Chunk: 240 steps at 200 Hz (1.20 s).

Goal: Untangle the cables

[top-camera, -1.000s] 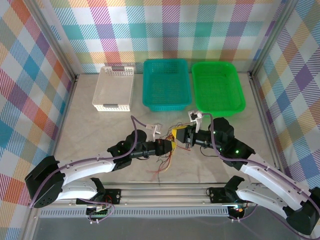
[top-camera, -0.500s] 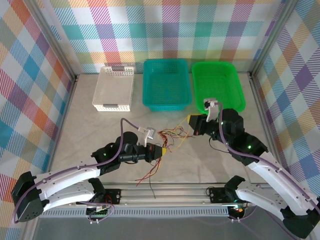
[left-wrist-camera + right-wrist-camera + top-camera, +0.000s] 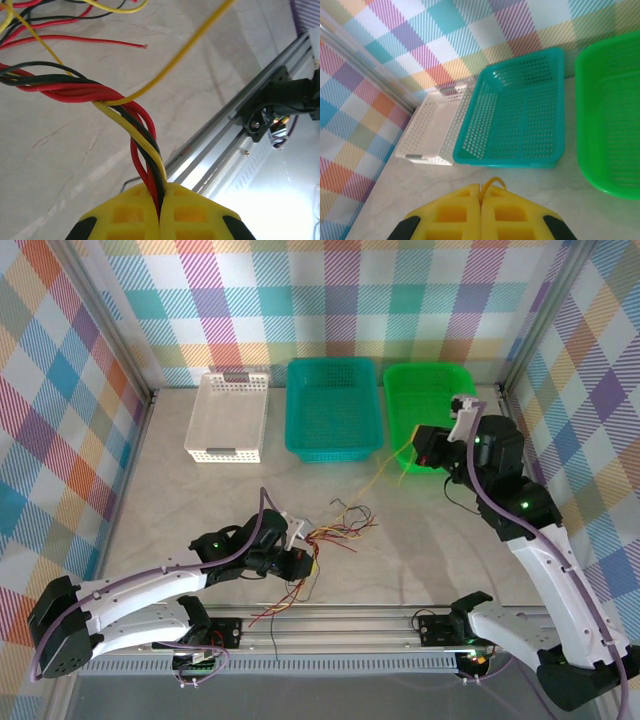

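- While the left tool (image 3: pixel 303 561) lies low over the bench (image 3: pixel 190 505), what does it have?
- It is clenched on the cables (image 3: pixel 70 88). In the left wrist view, red, black and yellow strands twisted together run straight into the seam between its yellow fingers (image 3: pixel 125 215).
- And where is the rest of the bundle?
- From above, the loose ends fan out on the bench just beyond that tool, toward the middle. A few red and dark strands trail back toward the near rail (image 3: pixel 330 625).
- What about the right tool (image 3: pixel 412 448)?
- It hangs at the front left corner of the green basket (image 3: pixel 440 405), well apart from the left one. Its jaws are pressed together, and the right wrist view shows a small loop of yellow cable (image 3: pixel 492 179) pinched between the tips.
- Does that strand reach the bundle?
- A thin yellow line slants from that tool down toward the tangle, but I cannot tell where it joins.
- How do the baskets stand?
- Three stand in a row along the far edge: the white basket (image 3: pixel 228 415) on the left, the teal basket (image 3: pixel 332 405) in the middle and the green one on the right.
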Tool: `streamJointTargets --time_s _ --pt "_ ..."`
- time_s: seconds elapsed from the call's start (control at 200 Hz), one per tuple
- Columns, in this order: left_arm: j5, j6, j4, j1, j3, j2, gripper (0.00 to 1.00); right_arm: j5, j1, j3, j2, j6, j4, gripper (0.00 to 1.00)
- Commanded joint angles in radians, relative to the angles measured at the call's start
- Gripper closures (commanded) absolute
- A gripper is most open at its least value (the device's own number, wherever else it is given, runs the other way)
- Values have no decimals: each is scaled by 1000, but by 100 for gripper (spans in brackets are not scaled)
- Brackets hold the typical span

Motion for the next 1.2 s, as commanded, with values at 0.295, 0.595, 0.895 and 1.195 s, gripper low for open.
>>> streamJointTargets --time_s 0.295,0.595,0.895,1.195 --pt "-213 15 -157 68 80 39 100 81 -86 248 8 -59 -139 100" --pt "-180 4 -135 157 61 131 100 106 -95 565 111 -88 -253 100" --pt "-188 -4 -103 189 80 220 100 78 -94 872 254 -103 -346 100" --pt "-161 -15 -91 193 170 261 100 39 -94 1099 417 -153 -415 100"
